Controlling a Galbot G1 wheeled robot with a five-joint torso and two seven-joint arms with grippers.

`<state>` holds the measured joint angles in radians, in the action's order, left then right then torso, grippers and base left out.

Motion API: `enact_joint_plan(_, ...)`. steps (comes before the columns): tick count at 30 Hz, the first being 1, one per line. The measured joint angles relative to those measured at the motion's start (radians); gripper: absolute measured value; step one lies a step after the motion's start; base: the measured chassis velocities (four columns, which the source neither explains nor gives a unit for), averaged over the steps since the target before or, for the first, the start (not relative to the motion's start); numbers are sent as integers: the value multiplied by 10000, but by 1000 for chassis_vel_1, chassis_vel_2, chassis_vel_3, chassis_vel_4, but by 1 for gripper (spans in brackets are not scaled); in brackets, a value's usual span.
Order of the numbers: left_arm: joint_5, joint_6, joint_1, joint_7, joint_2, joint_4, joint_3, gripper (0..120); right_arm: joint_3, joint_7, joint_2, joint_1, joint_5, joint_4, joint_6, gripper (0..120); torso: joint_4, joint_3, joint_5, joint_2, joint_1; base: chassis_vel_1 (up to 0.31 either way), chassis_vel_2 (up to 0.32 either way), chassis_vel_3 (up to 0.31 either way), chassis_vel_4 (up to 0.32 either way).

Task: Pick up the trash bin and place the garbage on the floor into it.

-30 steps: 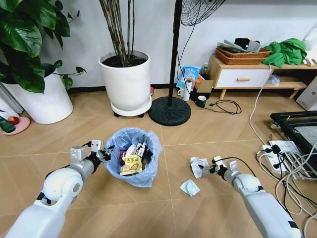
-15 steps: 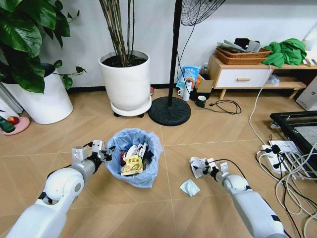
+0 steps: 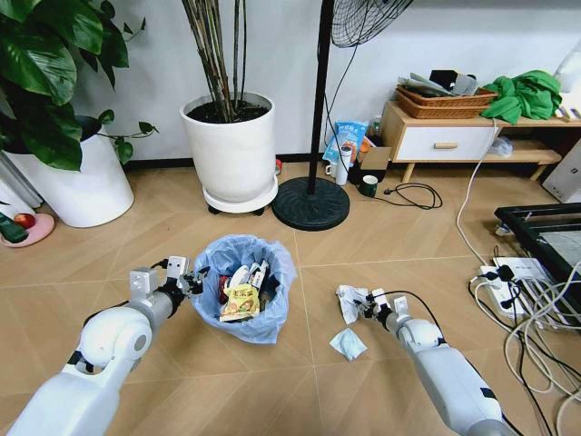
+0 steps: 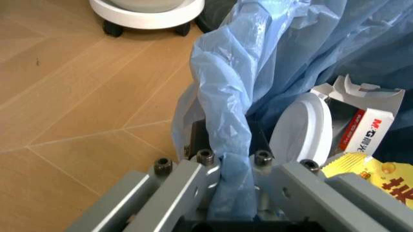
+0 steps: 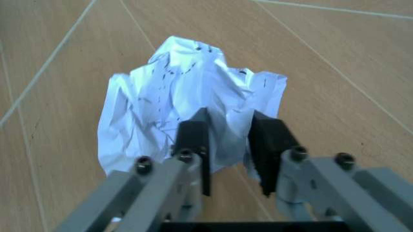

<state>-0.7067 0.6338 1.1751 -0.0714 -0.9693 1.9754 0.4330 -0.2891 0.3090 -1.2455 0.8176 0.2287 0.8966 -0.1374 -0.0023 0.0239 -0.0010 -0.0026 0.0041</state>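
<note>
We can't see the trash bin (image 3: 243,300) wall under its bag, the left gripper (image 4: 227,159) fingertips are buried in the blue film, and the crumpled paper (image 5: 187,111) hides the right gripper's (image 5: 229,145) fingertip contact.

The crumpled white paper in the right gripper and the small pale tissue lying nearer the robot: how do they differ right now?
The crumpled white paper with dark marks is pinched in the right gripper; the small pale tissue lies free on the chevron wood floor. The paper looks larger than the tissue. The paper sits farther from the robot, the tissue nearer. Both are outside the blue-lined trash bin, whose bag the left gripper clamps.
</note>
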Motion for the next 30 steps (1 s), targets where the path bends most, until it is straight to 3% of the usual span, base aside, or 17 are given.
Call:
enact_joint_plan(4,0,0,1,-4,25,-12,10,0,21,-36,3,-24,52,-11,0,0,0,0,1,0,0,0,0,0,0)
enact_joint_plan(17,6,0,-19,-8,-10,-38,9,0,-255,-277,99,290,455,752,-170,0,0,0,3,1,0,0,0,0,0)
enact_joint_plan(30,57,54,-141,17,-62,-145,-57,0,-791,-252,511,237,2080,3950,-744,0,1,0,-5,1,-1,0,0,0,0)
